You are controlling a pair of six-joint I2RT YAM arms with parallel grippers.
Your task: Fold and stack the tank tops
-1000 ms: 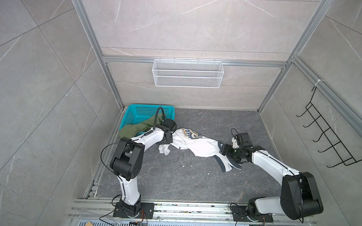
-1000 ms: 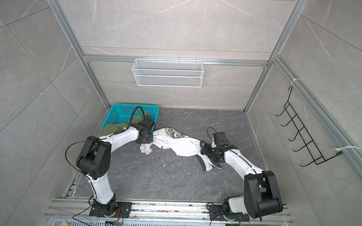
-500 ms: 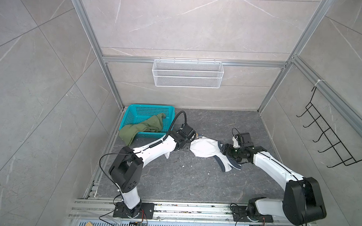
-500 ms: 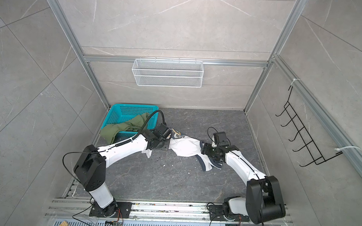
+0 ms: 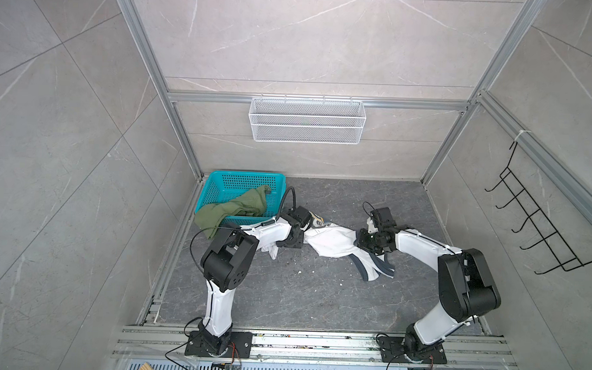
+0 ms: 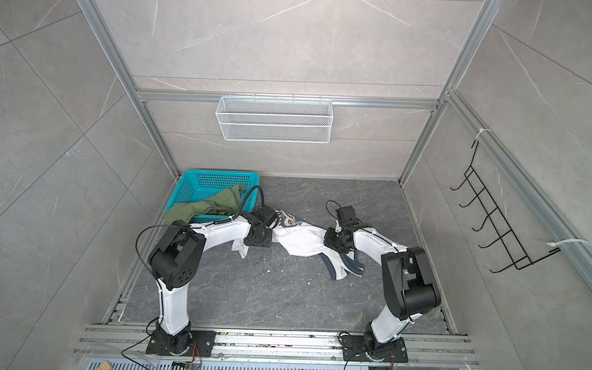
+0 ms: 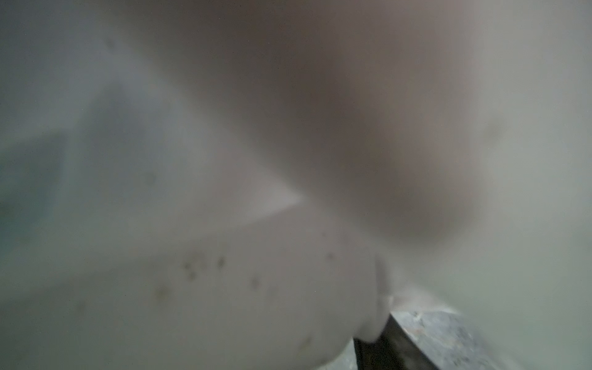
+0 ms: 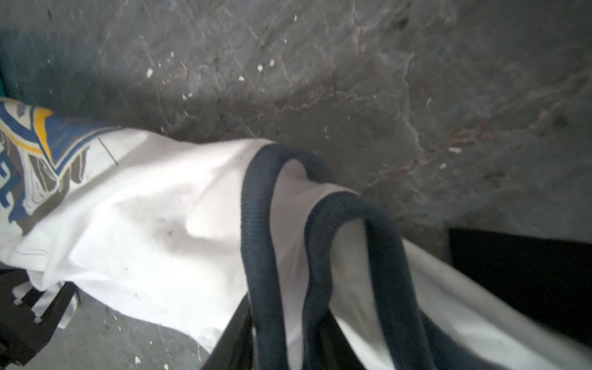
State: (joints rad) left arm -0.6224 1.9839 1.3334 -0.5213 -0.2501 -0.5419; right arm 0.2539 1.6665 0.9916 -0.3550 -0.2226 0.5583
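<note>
The left gripper (image 5: pixel 299 235) has moved toward the right gripper (image 5: pixel 357 243) since a second ago. The white tank top (image 5: pixel 330 239), stretched out then as now, spans between both sets of fingers. The right fingers (image 8: pixel 519 275) are closing on its navy-trimmed strap end. Cloth partly covers the left fingers, which are half open and closing. Behind them, the olive tank top (image 5: pixel 239 207) stays draped over the teal basket (image 5: pixel 244 174).
</note>
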